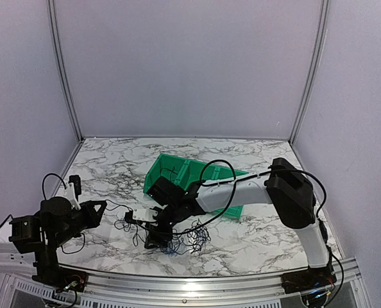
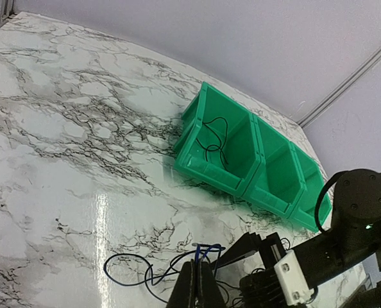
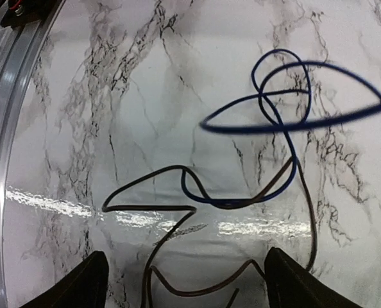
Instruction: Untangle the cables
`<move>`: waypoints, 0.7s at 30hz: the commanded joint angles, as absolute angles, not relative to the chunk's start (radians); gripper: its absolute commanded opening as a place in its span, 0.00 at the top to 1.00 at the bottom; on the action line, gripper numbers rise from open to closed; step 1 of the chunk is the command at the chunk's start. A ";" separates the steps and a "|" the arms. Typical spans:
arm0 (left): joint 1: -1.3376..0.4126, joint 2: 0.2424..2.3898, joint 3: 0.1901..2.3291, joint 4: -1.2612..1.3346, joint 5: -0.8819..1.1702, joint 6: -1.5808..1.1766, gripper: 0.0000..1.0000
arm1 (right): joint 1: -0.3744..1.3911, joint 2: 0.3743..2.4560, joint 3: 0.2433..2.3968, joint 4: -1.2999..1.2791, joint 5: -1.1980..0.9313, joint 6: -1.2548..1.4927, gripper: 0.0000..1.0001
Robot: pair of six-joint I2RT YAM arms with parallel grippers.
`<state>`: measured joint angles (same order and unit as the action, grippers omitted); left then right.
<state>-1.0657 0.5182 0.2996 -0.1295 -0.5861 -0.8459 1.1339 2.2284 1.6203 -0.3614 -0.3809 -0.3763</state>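
Note:
A tangle of thin black and blue cables point(image 1: 181, 242) lies on the marble table in front of the arms. My left gripper point(image 2: 200, 268) is shut on a blue cable point(image 2: 211, 247), whose loops trail over the table toward the tangle. In the top view the left gripper point(image 1: 103, 206) sits left of the tangle. My right gripper point(image 1: 157, 239) points down over the tangle. In the right wrist view it point(image 3: 185, 290) is open, with a dark cable point(image 3: 152, 208) on the table between the fingers and a blue cable point(image 3: 287, 122) looping beyond.
A green bin point(image 1: 177, 168) with three compartments lies behind the tangle. In the left wrist view one compartment of it point(image 2: 200, 106) holds a thin black cable point(image 2: 213, 138). The right arm's white-tagged wrist point(image 2: 290, 279) is close to my left fingers. A metal rail point(image 3: 4, 128) edges the table.

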 commanded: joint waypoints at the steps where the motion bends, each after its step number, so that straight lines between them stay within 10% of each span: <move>1: -1.063 0.464 0.307 -0.189 -0.630 -0.833 1.00 | 1.129 2.247 1.641 -0.330 -0.319 -0.364 0.24; 8: -1.063 0.456 0.362 -0.241 -0.655 -0.781 1.00 | 1.127 2.197 1.527 -0.332 -0.343 -0.385 0.99; 21: -1.062 0.409 0.822 -0.631 -0.821 -0.542 1.00 | 1.023 1.903 1.071 -0.328 -0.298 -0.485 1.00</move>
